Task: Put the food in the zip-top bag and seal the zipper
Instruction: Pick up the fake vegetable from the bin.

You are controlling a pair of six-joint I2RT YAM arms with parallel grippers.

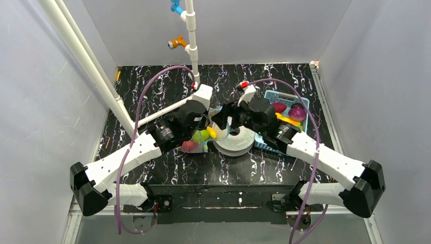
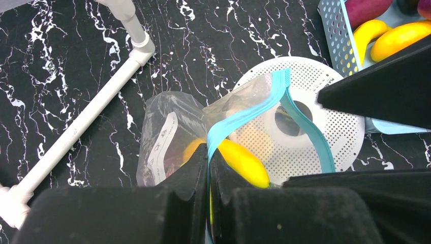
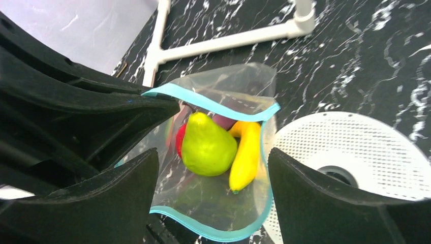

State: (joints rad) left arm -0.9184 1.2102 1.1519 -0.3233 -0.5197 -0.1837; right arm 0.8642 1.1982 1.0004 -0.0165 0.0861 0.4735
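Green pear (image 3: 208,145) and banana (image 3: 246,155) lie in the bag (image 3: 228,81), left pincer (image 2: 209,153) pinching its zipper (image 2: 300,119), right pincer (image 3: 212,155) open; basket (image 2: 335,25) food (image 2: 401,36) and sealing remain.

The scene is brightly and evenly lit from above. The light is spread by the pale walls (image 1: 254,30), so only soft, faint shadows are cast under the arms on the black marbled table (image 1: 152,86). The top view is rendered sharp throughout, and no harsh glare is seen in it. In the wrist views, whitish reflections are thrown off the crinkled plastic of the zip-top bag (image 3: 223,81), and a soft sheen is carried by the pear (image 3: 203,147) and the banana (image 2: 244,160). The left gripper (image 2: 209,152) and the right gripper (image 3: 212,155), close to the lens, are shown as dark, slightly blurred masses, with little detail resolved in the blacks.
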